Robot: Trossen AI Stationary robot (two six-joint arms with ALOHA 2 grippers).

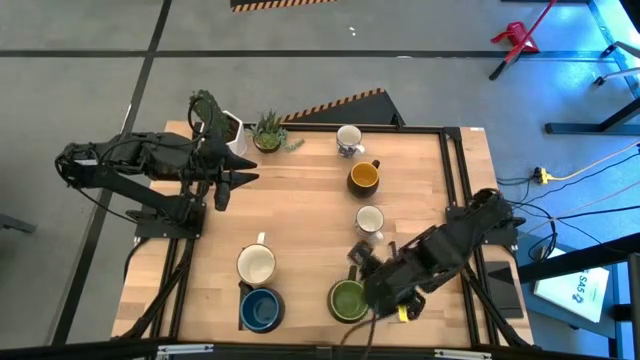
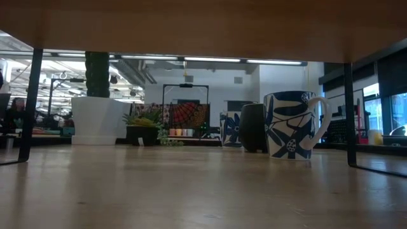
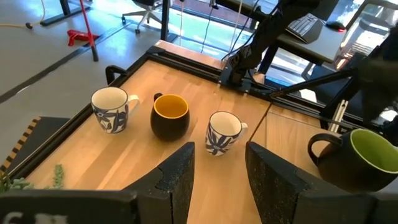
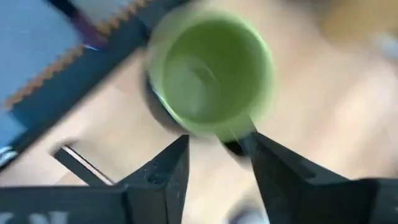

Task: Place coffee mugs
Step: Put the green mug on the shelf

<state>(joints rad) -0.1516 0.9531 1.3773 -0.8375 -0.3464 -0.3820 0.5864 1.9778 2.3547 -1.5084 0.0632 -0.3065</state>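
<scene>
Six mugs stand upright on their bases, three on the wooden table and three on a raised wooden shelf. They are a white mug with blue pattern (image 1: 349, 140), a dark mug with a yellow inside (image 1: 364, 177), a second patterned mug (image 1: 370, 220), a cream mug (image 1: 256, 264), a blue mug (image 1: 261, 308) and a green mug (image 1: 348, 300). My right gripper (image 1: 362, 264) is just above the green mug (image 4: 211, 74). It is open, with its fingers above the mug's dark handle (image 4: 233, 147). My left gripper (image 1: 232, 188) is open and empty at the far left (image 3: 221, 168).
A white pot with a cactus (image 1: 225, 128) and a small spiky plant (image 1: 268, 132) stand at the table's far left. A black frame rail (image 1: 455, 190) runs along the right edge. The green and blue mugs stand near the front edge.
</scene>
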